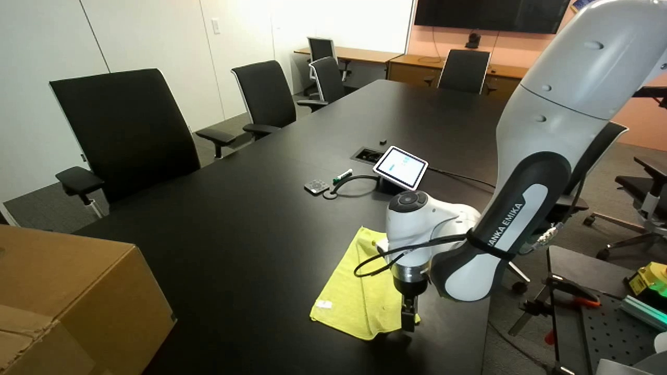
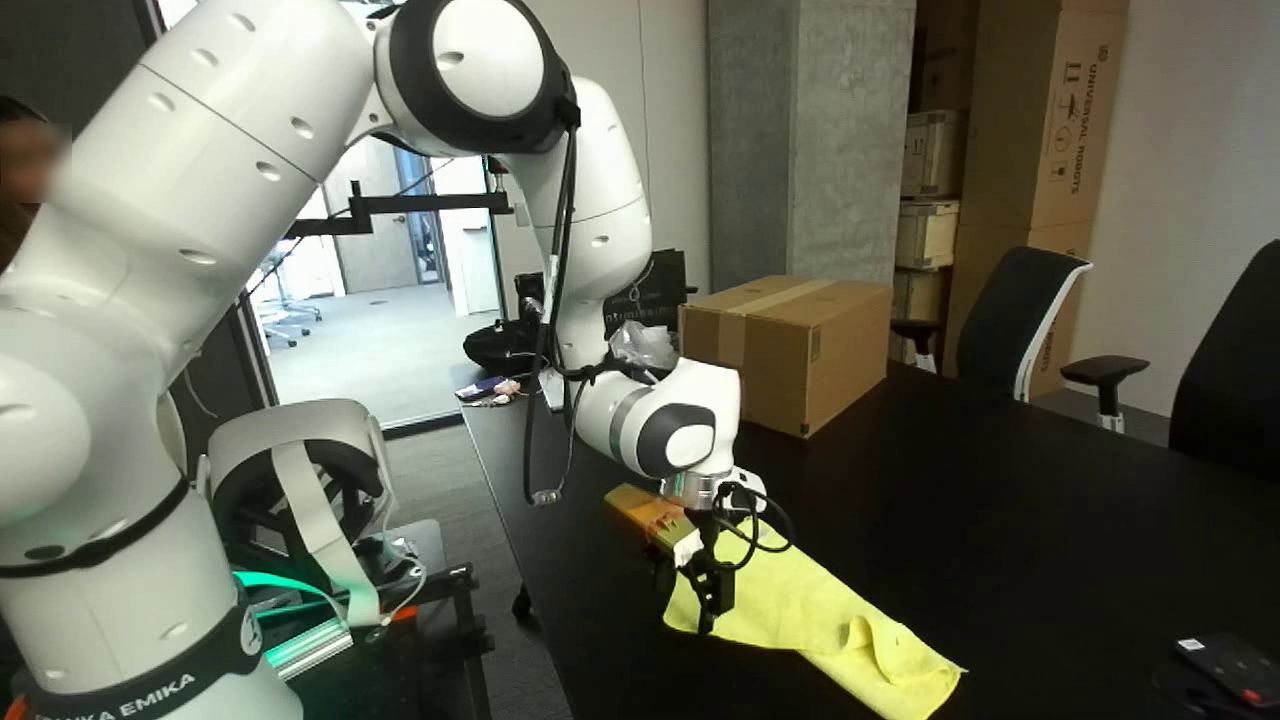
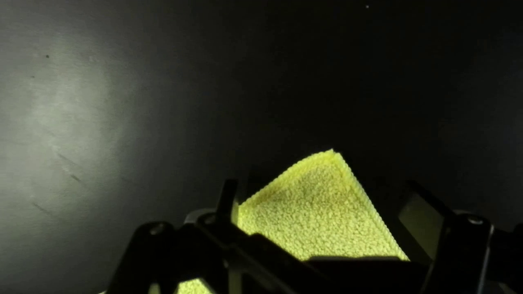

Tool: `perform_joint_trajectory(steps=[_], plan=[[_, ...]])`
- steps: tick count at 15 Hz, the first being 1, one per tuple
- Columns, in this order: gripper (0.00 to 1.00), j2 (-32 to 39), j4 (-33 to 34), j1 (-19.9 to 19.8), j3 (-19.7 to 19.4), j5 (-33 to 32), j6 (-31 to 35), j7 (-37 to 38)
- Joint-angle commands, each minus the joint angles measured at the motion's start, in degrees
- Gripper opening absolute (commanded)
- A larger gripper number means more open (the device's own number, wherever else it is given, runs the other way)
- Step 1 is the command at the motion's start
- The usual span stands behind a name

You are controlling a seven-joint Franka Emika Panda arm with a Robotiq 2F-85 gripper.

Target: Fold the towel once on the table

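The towel (image 1: 359,286) lies with one corner showing between the jaws of the wide-parted, empty tool (image 3: 325,208).

Wrist view dim; pale glare on the table (image 3: 77,118) left of the gripper (image 3: 327,212), itself near-black. In an exterior view, wall (image 1: 357,23) far beyond the gripper overexposed. In an exterior view, doorway (image 2: 370,320) behind the gripper washed pale; face (image 2: 30,165), farther left, blurred.
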Motion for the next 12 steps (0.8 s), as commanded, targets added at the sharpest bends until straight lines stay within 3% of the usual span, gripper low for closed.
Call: perform_joint_trajectory(steps=[1, 10, 12], plan=[[1.0, 0.7, 0.3, 0.9, -0.7, 0.7, 2.6, 0.1], [1.0, 1.9, 1.1, 1.3, -1.1, 1.0, 4.3, 0.4], [0.94, 1.8, 1.1, 1.4, -1.3, 0.9, 3.9, 0.5]])
